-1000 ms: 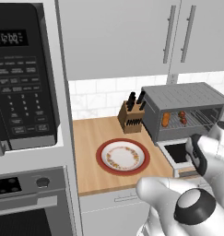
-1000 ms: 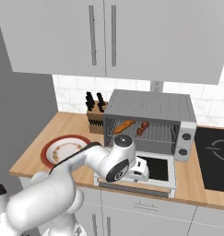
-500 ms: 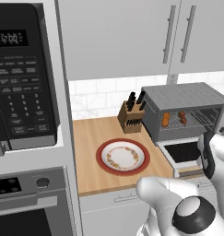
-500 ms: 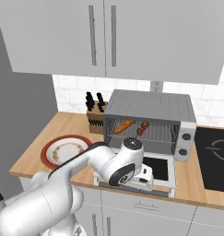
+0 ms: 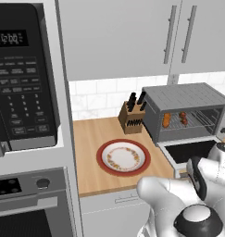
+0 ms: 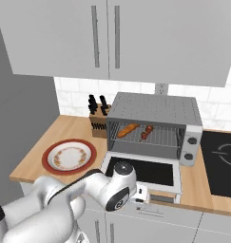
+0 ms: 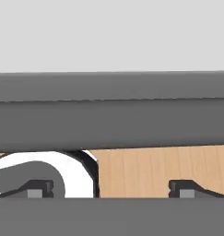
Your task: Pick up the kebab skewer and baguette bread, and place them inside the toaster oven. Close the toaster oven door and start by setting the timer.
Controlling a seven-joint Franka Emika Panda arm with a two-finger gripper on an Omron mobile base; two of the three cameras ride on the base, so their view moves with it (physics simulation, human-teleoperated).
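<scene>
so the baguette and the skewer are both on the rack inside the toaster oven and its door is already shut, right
Not quite. The baguette and the skewer do lie on the rack inside the toaster oven, but the door is folded down open, flat in front of the oven. The right base view shows it best.

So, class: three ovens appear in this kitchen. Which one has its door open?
The grey toaster oven on the counter: its glass door lies folded down flat. The black microwave and the built-in wall oven are shut.
</scene>
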